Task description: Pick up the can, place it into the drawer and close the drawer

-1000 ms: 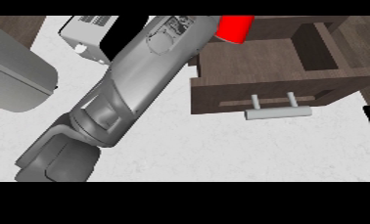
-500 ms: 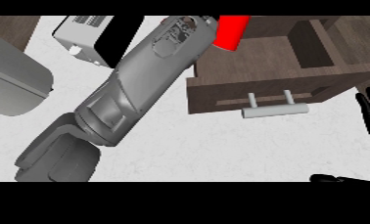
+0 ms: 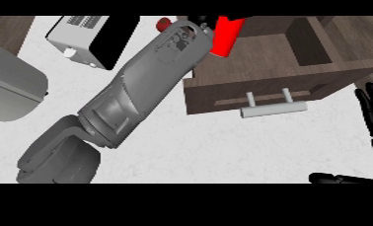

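Left forearm runs from 7 o'clock up to 12; left hand [image 3: 206, 24] at the top edge has fingers curled round the red can [image 3: 226, 36], held over the open drawer [image 3: 262, 69] at its back left corner. Drawer handle [image 3: 273, 108] faces 6. Right hand [image 3: 362, 104] at 3–4 o'clock edge, fingers straight. White appliance [image 3: 84, 40] on tabletop [image 3: 218, 146] at 11.
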Controlling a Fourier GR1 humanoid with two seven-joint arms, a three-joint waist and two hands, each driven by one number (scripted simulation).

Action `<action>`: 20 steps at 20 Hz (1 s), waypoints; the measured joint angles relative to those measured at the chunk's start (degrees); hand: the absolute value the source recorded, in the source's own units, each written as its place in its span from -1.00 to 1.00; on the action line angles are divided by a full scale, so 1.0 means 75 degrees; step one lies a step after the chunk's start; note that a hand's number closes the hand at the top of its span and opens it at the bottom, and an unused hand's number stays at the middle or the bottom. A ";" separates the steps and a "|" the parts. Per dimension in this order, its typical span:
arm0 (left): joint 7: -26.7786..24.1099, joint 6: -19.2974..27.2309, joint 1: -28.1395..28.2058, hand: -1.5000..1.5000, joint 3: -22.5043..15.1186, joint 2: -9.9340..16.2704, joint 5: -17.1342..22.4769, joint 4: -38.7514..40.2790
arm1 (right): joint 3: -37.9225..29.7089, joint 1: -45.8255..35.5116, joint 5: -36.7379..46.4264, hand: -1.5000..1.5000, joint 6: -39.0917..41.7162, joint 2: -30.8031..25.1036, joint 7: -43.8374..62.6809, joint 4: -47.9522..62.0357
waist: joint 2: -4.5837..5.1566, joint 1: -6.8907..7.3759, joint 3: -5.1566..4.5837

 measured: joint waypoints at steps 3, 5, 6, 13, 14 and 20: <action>-0.0093 0.0049 -0.0004 -1.00 -0.0204 -0.0001 0.0041 0.0141 | -0.0026 -0.0079 -0.0039 -1.00 0.0022 -0.0085 0.0106 -0.0058 | 0.0014 -0.0051 0.0000; -0.0106 0.0193 0.0056 -1.00 -0.0331 -0.0001 0.0113 0.0159 | -0.0043 -0.0095 -0.0055 -1.00 0.0042 -0.0103 0.0086 -0.0014 | 0.0021 -0.0088 0.0001; -0.0122 0.0250 0.0032 -1.00 -0.0357 0.0001 0.0140 0.0217 | -0.0033 -0.0130 -0.0055 -1.00 0.0044 -0.0110 0.0087 -0.0016 | 0.0034 -0.0115 0.0002; -0.0392 0.0621 0.0184 -1.00 -0.0495 0.0001 0.0380 0.0403 | 0.0013 -0.0293 -0.0034 -1.00 0.0037 -0.0160 0.0165 -0.0046 | 0.0057 -0.0176 -0.0001; -0.0372 0.0674 0.0157 -1.00 -0.0517 0.0000 0.0412 0.0426 | -0.0002 -0.0280 -0.0068 -1.00 0.0041 -0.0151 0.0155 -0.0050 | 0.0055 -0.0184 0.0000; -0.0529 0.0979 0.0316 -1.00 -0.0621 0.0000 0.0694 0.0302 | -0.0029 -0.0175 -0.0003 -1.00 0.0100 -0.0208 0.0035 -0.0172 | 0.0041 -0.0182 -0.0002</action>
